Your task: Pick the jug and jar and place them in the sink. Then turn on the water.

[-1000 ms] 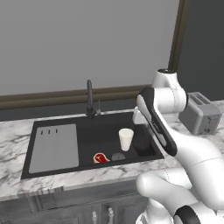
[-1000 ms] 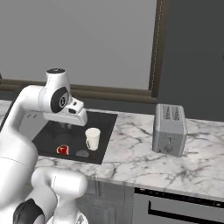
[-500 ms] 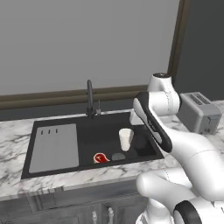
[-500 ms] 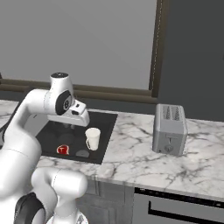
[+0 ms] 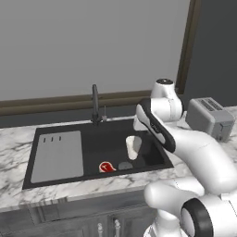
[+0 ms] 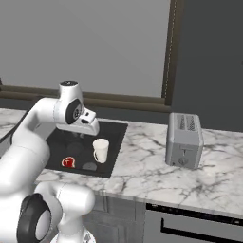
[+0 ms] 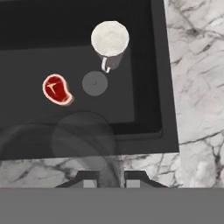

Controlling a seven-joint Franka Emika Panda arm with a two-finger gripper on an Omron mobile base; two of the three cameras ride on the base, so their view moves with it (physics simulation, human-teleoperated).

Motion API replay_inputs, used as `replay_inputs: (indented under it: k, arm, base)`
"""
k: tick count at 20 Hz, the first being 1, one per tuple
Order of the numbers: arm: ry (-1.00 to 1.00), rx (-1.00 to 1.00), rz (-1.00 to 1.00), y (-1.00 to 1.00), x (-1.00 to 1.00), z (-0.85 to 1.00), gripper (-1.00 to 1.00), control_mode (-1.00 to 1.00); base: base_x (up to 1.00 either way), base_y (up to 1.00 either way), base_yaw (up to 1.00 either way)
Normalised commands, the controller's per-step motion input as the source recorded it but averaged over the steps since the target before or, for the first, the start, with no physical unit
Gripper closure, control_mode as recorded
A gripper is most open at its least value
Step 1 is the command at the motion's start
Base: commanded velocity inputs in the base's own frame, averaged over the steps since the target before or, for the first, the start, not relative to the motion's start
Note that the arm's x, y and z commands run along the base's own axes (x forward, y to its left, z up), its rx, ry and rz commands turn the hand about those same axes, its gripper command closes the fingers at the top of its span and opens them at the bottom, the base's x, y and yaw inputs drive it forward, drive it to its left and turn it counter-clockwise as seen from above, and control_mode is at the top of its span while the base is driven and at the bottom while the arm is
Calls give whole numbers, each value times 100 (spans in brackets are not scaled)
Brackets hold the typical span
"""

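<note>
The cream-white jug [image 7: 110,39] stands upright in the black sink [image 7: 144,109], near its right wall, also seen as the jug [image 5: 133,147] and the jug [image 6: 100,150]. My gripper [image 7: 111,177] hovers above the sink's near right corner, shut on the grey translucent jar [image 7: 83,140], which hangs between the fingers. In the right base view the gripper [image 6: 78,135] sits over the sink [image 6: 116,142], left of the jug. The dark faucet [image 5: 95,104] stands behind the sink [image 5: 111,134]. No water is in view.
A red steak [image 7: 57,89] lies on the sink floor beside the round drain [image 7: 95,83]. A grey drainboard [image 5: 58,155] fills the sink's left part. A silver toaster [image 6: 184,140] stands on the marble counter [image 7: 197,87] to the right.
The arm has shifted a little over the sink with the jar still in the gripper. The jug and steak have not moved.
</note>
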Motion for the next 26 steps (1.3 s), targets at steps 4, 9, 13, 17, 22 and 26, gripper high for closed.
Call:
replay_inputs:
  k: [4, 9, 13, 17, 22, 26]
  arm:
    - [0, 0, 0, 12, 44, -24, 100, -100]
    - [-2, 0, 0, 16, 20, -27, 100, -100]
    - [-1, 0, 0, 13, 20, -31, 100, -100]
    - [-1, 0, 0, 15, 25, -37, 100, -100]
    - [0, 0, 0, 10, 28, -36, 100, -100]
    - [0, 0, 0, 6, 26, -37, 100, -100]
  base:
    - [0, 0, 0]
    - [0, 0, 0]
    - [0, 0, 0]
    - [0, 0, 0]
    - [0, 0, 0]
    - [0, 0, 0]
